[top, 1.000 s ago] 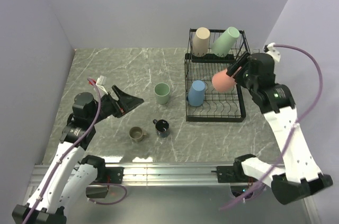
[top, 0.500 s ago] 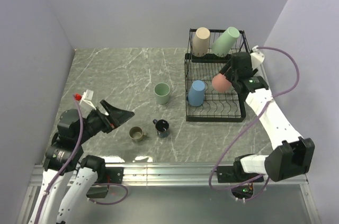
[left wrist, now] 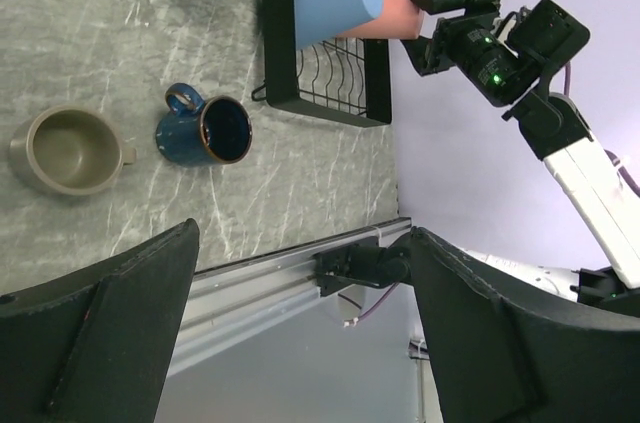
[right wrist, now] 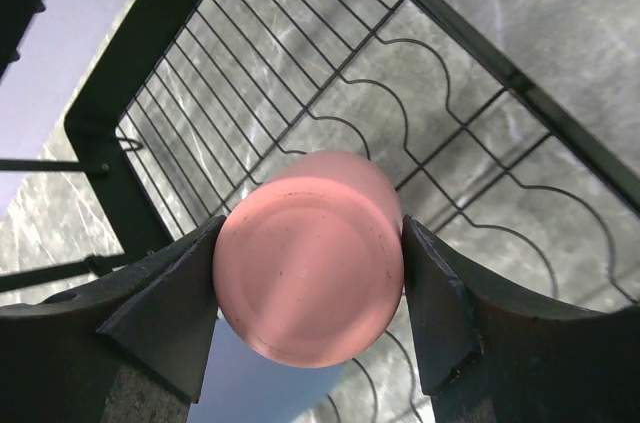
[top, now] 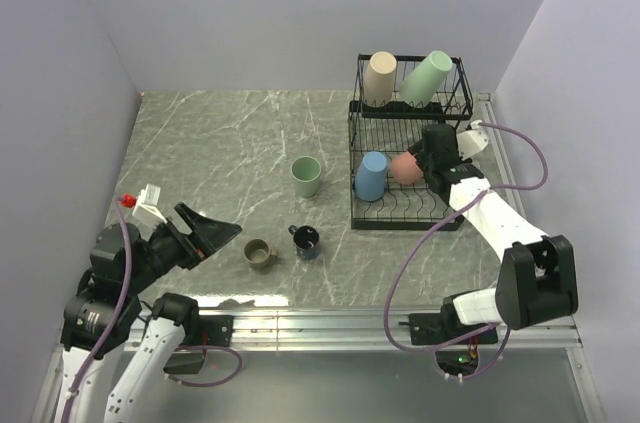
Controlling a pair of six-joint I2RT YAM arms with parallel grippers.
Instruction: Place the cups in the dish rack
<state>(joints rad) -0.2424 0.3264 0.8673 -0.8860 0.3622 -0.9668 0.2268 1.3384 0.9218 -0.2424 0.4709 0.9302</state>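
Observation:
The black wire dish rack (top: 407,215) stands at the right. A beige tumbler (top: 378,78) and a pale green tumbler (top: 427,77) lean on its upper tier. A blue tumbler (top: 371,175) sits upside down on the lower tier. My right gripper (top: 418,168) is shut on the salmon-pink tumbler (top: 405,168), bottom up, in the lower tier beside the blue one; its base fills the right wrist view (right wrist: 308,255). On the table stand a pale green tumbler (top: 306,176), a navy mug (top: 306,240) and an olive-tan mug (top: 259,253). My left gripper (top: 222,232) is open and empty, left of the mugs.
The grey marble table (top: 220,153) is walled at the back and both sides. An aluminium rail (top: 320,325) runs along the near edge with both arm bases. The right arm's cable (top: 520,158) loops beside the rack.
My right gripper has lowered the salmon-pink tumbler into the rack's lower tier, next to the blue tumbler. My left arm has drawn back toward the near left.

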